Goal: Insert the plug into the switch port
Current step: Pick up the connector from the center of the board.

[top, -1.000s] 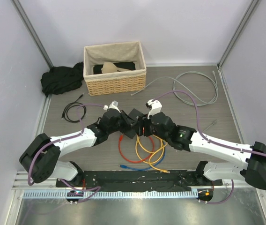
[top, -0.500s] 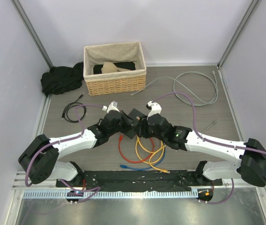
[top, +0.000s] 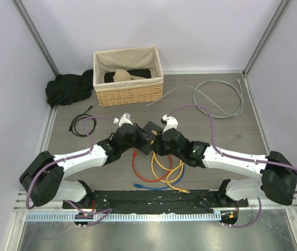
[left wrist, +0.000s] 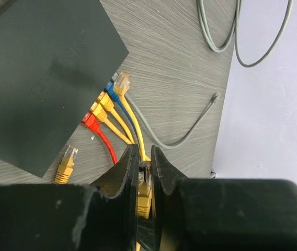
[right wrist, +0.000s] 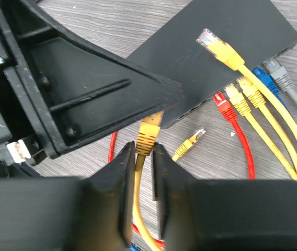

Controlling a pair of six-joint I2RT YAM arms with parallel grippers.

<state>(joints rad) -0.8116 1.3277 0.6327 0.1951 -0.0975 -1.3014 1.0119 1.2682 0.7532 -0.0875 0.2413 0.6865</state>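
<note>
Pinched in the nearly shut left gripper [left wrist: 144, 157]: the yellow plug [left wrist: 144, 197], held near the socket edge of the switch [left wrist: 38, 78] lying on the table [left wrist: 180, 63]. Seemingly presented for a hand-over, straddled narrowly by the right gripper [right wrist: 144, 151]; firm contact there impossible to tell.

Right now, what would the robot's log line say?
stage: pre-insertion | left gripper: shut on yellow plug | right gripper: jaws flank same plug, grip unclear | switch: plug not yet inserted

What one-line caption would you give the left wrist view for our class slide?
Left gripper pinches a yellow plug near the switch, whose ports hold coloured cables.
</note>
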